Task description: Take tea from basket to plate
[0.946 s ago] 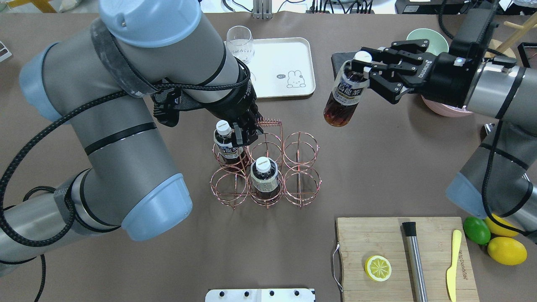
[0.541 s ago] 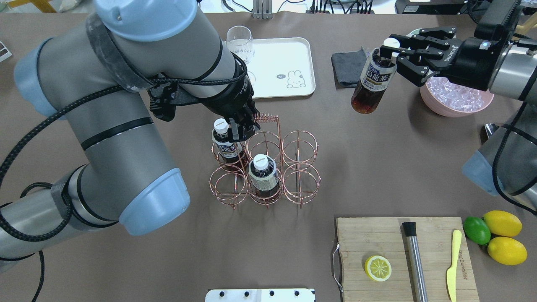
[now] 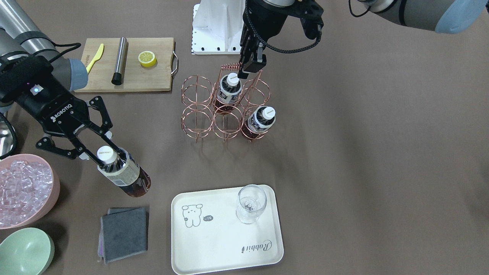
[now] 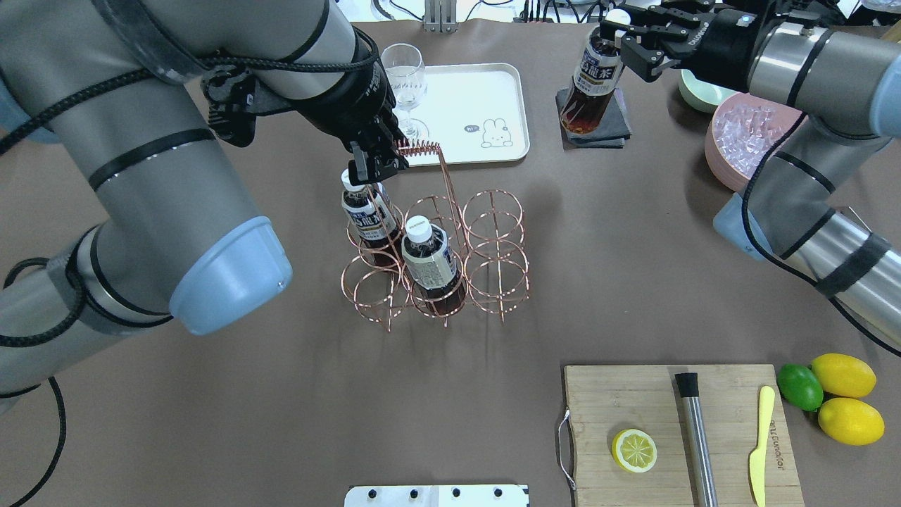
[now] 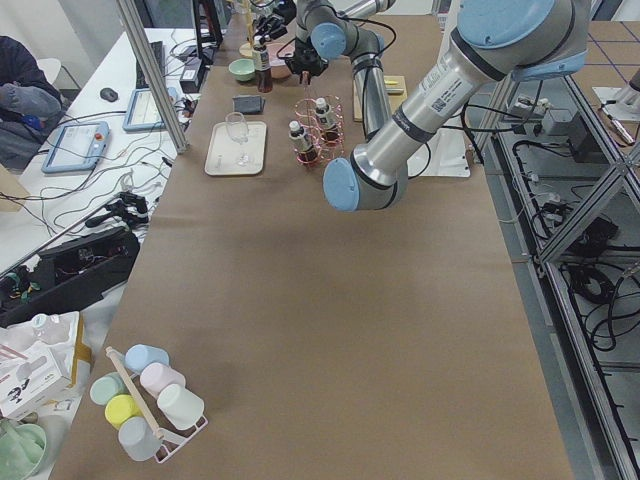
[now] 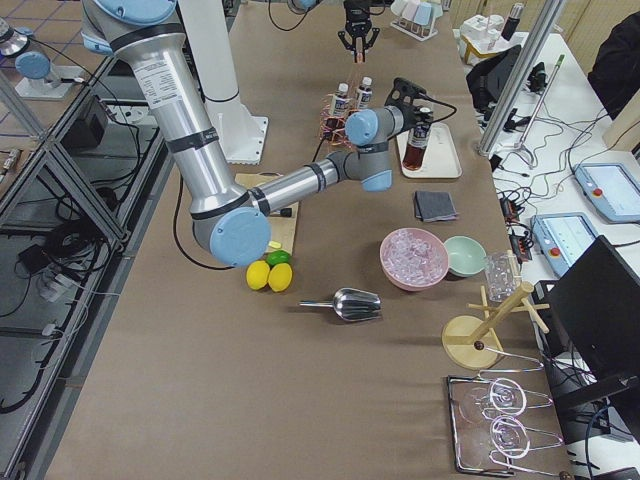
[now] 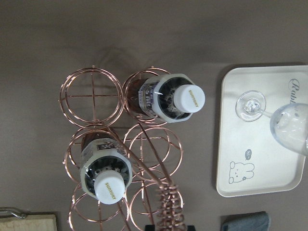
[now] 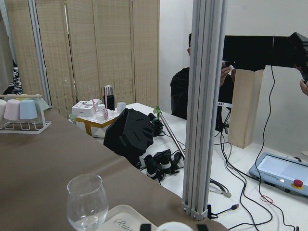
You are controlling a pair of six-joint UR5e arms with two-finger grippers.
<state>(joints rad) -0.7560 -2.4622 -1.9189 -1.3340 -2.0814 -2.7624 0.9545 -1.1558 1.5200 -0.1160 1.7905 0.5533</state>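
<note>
Tea (image 3: 124,173): gripped at the neck by right jaws, held tilted over bench (image 3: 363,133). Basket (image 3: 211,110): two bottles (image 3: 229,91) kept; handle (image 3: 229,68) clenched by left jaws. Plate (image 3: 229,236): glass (image 3: 250,204) carried.

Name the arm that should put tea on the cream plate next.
Right. The right gripper holds a tea bottle by its neck, in the air near the plate. The left gripper is occupied at the coiled handle of the basket, with no bottle in it.
</note>
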